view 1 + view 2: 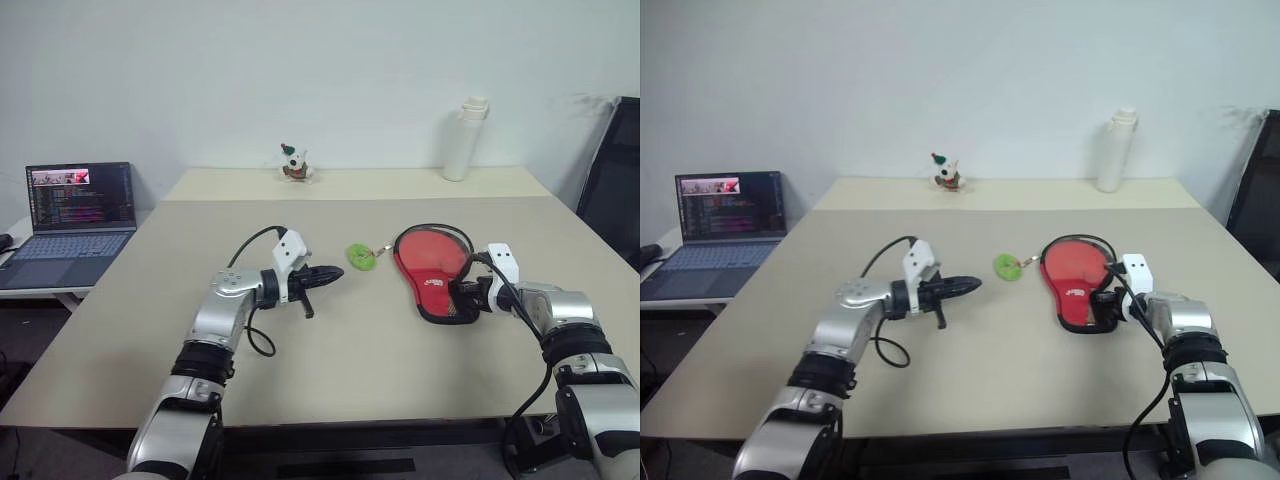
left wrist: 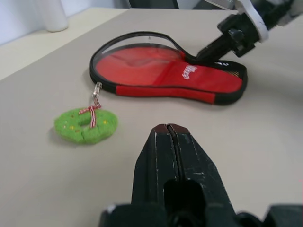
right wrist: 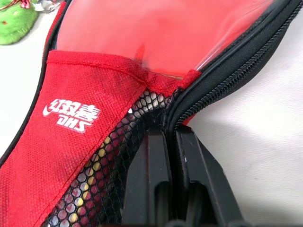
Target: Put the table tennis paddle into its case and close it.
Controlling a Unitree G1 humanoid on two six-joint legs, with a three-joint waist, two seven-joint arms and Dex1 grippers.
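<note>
Your right end effector (image 3: 170, 135) has its two black fingers pressed together on the edge of the case (image 1: 432, 265), pinching the zip seam where the mesh pocket meets the black binding at the narrow handle end. From that wrist you can read the white logo (image 3: 72, 113) on the red fabric: a swoosh, some Chinese characters and "DHS" beneath. The head views give you only a white smudge there, so the lettering comes from the wrist camera alone. The case lies flat on the counter (image 1: 350, 350), red side up, with its round end toward the far edge. A smooth red face shows through the open round end, which may be the table tennis paddle (image 2: 137, 64) already inside, though you can't be sure from these angles. The green fuzzy charm (image 2: 85, 125) sits on the counter just beside the round end, hooked to the zip pull with a red-and-white ribbon that the left wrist view shows clearly. Your left end effector (image 1: 328, 276) hovers above the counter near the charm, fingers fully closed and holding nothing. Farther back you've got a white bottle (image 1: 465, 138), a small figurine (image 1: 294, 163), and an open laptop (image 1: 75, 225) off to the left.
</note>
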